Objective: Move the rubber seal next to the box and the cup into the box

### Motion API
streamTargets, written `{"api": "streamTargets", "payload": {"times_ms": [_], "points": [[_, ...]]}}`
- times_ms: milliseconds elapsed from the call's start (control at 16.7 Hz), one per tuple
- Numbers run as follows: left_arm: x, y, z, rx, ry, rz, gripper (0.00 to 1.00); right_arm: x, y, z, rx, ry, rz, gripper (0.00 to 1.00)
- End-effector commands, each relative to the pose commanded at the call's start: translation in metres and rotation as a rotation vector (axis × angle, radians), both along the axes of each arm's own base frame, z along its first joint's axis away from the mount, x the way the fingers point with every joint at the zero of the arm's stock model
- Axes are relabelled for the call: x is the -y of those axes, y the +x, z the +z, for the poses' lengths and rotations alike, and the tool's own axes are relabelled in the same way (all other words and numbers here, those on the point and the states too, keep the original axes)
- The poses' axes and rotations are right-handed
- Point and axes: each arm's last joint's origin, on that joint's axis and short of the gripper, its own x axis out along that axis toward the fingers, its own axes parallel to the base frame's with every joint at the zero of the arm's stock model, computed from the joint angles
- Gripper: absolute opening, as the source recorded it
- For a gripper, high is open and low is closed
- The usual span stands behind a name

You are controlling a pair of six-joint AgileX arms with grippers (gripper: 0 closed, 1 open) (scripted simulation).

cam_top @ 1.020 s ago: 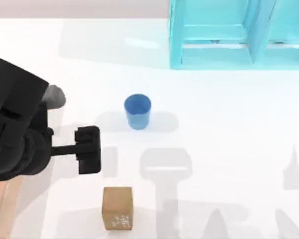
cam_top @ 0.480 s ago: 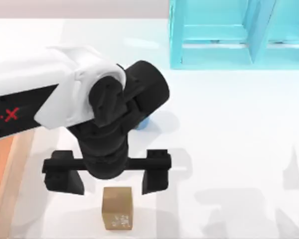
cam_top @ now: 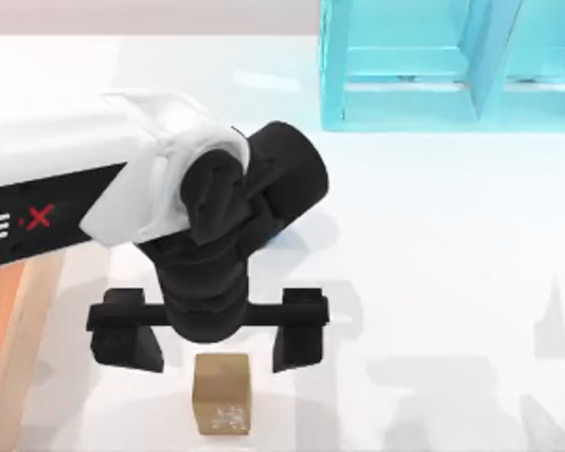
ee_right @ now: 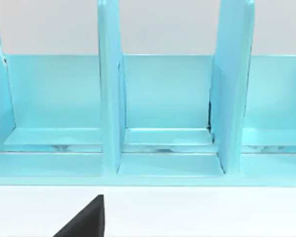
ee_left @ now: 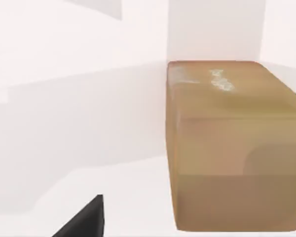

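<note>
The left gripper (cam_top: 207, 341) is seen with fingers spread wide, poised just behind one small tan-brown cube-like rubber seal (cam_top: 221, 393) bearing pale white markings, on the white table (cam_top: 433, 282) near one orange-brown wooden box (cam_top: 2, 330).

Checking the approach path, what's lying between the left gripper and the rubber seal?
Nothing: in the top view, bare table separates the open left gripper from the rubber seal.

White-shelled left arm (cam_top: 66, 179) — red X marking — ending in a black wrist, crossbar and two blocky black fingers (cam_top: 298, 331).
</note>
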Motion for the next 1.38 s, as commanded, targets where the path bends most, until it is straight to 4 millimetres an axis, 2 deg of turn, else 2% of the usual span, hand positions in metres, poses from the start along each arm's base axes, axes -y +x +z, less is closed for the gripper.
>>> {"api": "streamTargets", "payload": {"times_ms": [420, 540, 720, 1380], "points": [[0.002, 0.001, -0.065, 0.007, -0.007, -0.001, 1.0, 0.0, 0.0, 0.0, 0.0, 0.0, 0.0, 1.0], [0.001, -0.001, -0.075, 0.001, -0.001, -0.001, 1.0, 0.0, 0.0, 0.0, 0.0, 0.0, 0.0, 1.0], [0.001, -0.001, -0.075, 0.001, -0.001, -0.001, 1.0, 0.0, 0.0, 0.0, 0.0, 0.0, 0.0, 1.0], [0.001, -0.001, -0.075, 0.001, -0.001, -0.001, 0.17, 0.0, 0.0, 0.0, 0.0, 0.0, 0.0, 1.0]]}}
